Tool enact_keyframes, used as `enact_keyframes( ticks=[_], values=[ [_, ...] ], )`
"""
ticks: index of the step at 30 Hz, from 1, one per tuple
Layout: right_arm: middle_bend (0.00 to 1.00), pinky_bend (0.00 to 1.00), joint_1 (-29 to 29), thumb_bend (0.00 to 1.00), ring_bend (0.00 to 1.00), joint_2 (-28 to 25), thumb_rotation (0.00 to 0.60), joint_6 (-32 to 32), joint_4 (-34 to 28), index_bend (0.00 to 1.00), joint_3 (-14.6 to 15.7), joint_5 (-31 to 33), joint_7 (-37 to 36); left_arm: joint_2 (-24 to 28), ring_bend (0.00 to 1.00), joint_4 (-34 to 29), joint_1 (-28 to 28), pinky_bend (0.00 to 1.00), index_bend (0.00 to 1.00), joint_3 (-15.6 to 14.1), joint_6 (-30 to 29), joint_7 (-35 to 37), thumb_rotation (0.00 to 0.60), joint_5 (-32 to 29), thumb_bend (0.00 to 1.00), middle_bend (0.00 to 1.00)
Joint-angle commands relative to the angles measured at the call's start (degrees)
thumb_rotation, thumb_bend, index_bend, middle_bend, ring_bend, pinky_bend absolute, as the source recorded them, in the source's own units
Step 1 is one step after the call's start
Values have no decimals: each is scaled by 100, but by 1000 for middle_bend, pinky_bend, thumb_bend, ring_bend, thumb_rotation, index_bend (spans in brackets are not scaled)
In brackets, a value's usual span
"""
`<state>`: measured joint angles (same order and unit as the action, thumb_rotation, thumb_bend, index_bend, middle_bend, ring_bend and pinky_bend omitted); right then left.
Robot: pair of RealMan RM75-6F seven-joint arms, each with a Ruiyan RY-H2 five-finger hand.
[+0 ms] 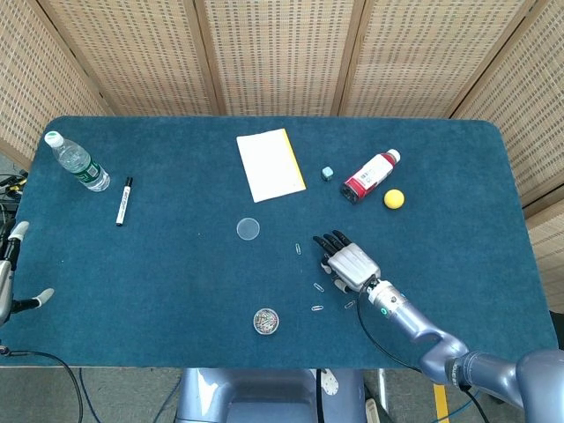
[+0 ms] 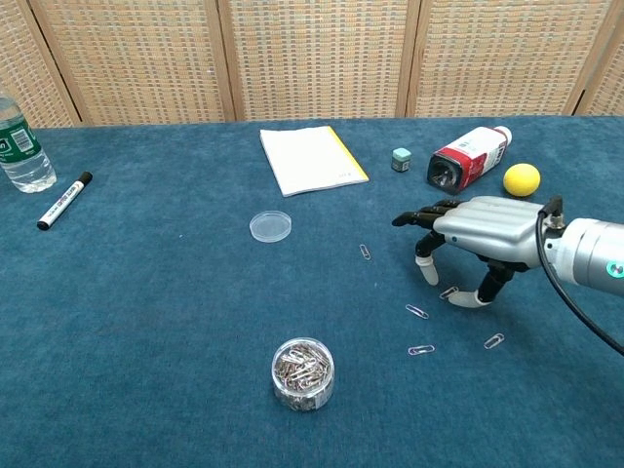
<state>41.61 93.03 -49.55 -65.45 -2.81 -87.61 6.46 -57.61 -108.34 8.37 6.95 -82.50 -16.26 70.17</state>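
Observation:
My right hand (image 1: 351, 263) (image 2: 487, 232) hangs low over the blue table (image 1: 176, 264), palm down, fingers spread and holding nothing. Its thumb tip (image 2: 480, 299) touches the cloth right beside a loose paperclip (image 2: 448, 292). More paperclips lie around it: one (image 2: 417, 312) just in front, one (image 2: 421, 349) nearer still, one (image 2: 494, 341) under the wrist, one (image 2: 365, 252) to the left. My left hand (image 1: 11, 264) shows only at the far left edge of the head view, off the table, fingers apart and holding nothing.
A small clear jar of paperclips (image 2: 303, 373) stands near the front edge, its round lid (image 2: 270, 226) lying further back. Behind are a white notebook (image 2: 312, 159), a small green cube (image 2: 401, 159), a lying red bottle (image 2: 468, 156) and a yellow ball (image 2: 522, 178). Marker (image 2: 63, 200) and water bottle (image 2: 19, 146) are far left.

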Motion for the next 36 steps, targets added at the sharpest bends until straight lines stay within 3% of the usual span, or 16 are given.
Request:
enact_keyframes(
  ticks=[1,15,22,36],
  values=[
    [0,41,15,311,0,39,600,6,62,486,24,9,-12,-15,0,7,11,0,0,-2,11,-30,600,-18,30,0],
    [0,41,57,330,0,121,600,49,232,490,103,65,-21,-28,0,22,37,0,0,-9,46,-46,600,-54,29,0],
    [0,41,42,356,0,141,600,-28,265,593,124,63,-43,-24,0,22,42,0,0,-21,52,-48,600,-46,30,0],
    [12,41,29,393,0,201,600,-158,331,630,142,48,-39,-17,0,19,46,0,0,-35,47,-41,600,-27,30,0]
  ],
)
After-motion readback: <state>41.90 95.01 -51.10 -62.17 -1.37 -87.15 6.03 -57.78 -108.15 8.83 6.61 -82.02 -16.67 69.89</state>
